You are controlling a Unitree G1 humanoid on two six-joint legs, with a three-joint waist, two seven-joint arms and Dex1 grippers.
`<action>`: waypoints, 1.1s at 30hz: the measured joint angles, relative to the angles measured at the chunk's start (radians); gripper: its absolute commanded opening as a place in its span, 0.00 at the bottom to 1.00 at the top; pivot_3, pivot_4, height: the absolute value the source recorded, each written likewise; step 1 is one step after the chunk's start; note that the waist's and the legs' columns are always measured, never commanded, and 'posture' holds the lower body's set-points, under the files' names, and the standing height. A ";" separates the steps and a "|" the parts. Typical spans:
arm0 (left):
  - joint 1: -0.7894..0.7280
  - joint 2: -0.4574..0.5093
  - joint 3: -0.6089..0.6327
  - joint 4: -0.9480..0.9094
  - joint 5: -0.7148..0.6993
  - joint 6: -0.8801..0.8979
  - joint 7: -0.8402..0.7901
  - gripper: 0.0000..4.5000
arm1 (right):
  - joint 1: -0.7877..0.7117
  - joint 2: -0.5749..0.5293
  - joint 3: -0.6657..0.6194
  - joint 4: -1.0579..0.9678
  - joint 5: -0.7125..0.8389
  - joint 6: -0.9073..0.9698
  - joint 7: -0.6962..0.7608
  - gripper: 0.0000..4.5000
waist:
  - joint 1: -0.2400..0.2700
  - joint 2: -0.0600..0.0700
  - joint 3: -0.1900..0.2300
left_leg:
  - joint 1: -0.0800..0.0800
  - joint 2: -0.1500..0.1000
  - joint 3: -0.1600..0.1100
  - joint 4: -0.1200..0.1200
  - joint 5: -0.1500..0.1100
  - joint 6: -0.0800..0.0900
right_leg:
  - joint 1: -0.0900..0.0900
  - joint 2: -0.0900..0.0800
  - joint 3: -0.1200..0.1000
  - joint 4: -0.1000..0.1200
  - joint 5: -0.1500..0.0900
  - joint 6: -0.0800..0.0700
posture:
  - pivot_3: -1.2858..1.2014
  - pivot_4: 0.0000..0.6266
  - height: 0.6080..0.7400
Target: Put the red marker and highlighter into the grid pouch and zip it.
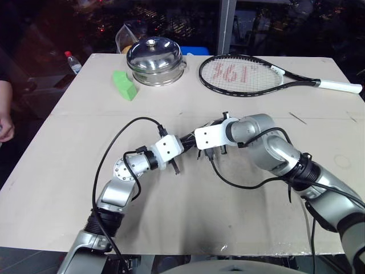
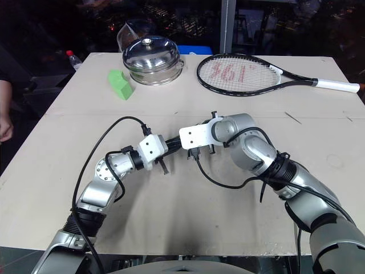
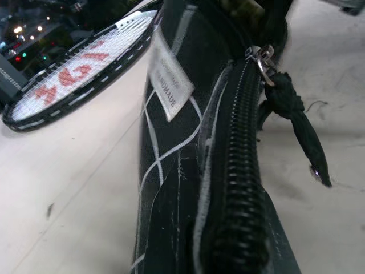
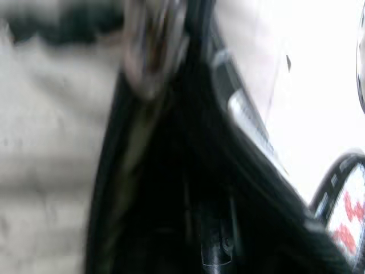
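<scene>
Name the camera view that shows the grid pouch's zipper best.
The left wrist view: the zipper runs close up along the grid pouch, teeth and pull visible. The right wrist view gives only a dark blur of the pouch; in the head views the grippers hide most of it.
</scene>
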 measured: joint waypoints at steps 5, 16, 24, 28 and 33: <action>-0.003 0.000 0.004 -0.004 -0.012 0.037 0.010 0.00 | 0.053 -0.084 -0.279 -0.094 0.189 0.228 0.100 0.57 | -0.002 0.000 0.000 | 0.000 0.000 -0.001 0.000 0.000 0.000 | 0.001 -0.001 -0.001 0.000 0.000 0.000 | 0.52 0.24 1.00; -0.047 -0.033 0.026 0.018 -0.077 0.121 -0.010 0.00 | 0.327 0.071 -0.592 -0.512 0.665 0.940 0.065 0.57 | -0.009 -0.001 0.000 | 0.001 0.004 -0.007 -0.001 0.000 0.000 | 0.002 -0.001 -0.001 0.001 -0.001 -0.002 | 0.52 0.24 1.00; -0.051 -0.030 0.001 0.017 -0.077 0.121 -0.045 0.00 | 0.326 0.422 -0.628 -0.353 0.679 0.889 -0.293 0.57 | -0.003 -0.002 0.000 | -0.001 0.000 -0.007 -0.001 0.000 -0.001 | 0.002 0.000 -0.002 0.000 -0.001 -0.001 | 0.52 0.24 1.00; -0.052 -0.026 -0.002 0.017 -0.074 0.112 -0.045 0.00 | 0.283 0.477 -0.647 -0.308 0.719 0.881 -0.364 0.30 | -0.003 -0.002 0.000 | 0.000 0.000 -0.007 -0.001 0.000 -0.001 | 0.002 0.000 -0.002 0.000 -0.001 -0.001 | 0.52 0.24 1.00; -0.048 -0.024 -0.003 0.017 -0.066 0.098 -0.042 0.00 | 0.281 0.453 -0.660 -0.293 0.755 0.884 -0.424 0.04 | -0.005 -0.002 0.000 | -0.001 0.000 -0.007 -0.002 0.000 -0.001 | 0.002 0.000 -0.002 0.000 -0.001 -0.001 | 0.52 0.24 1.00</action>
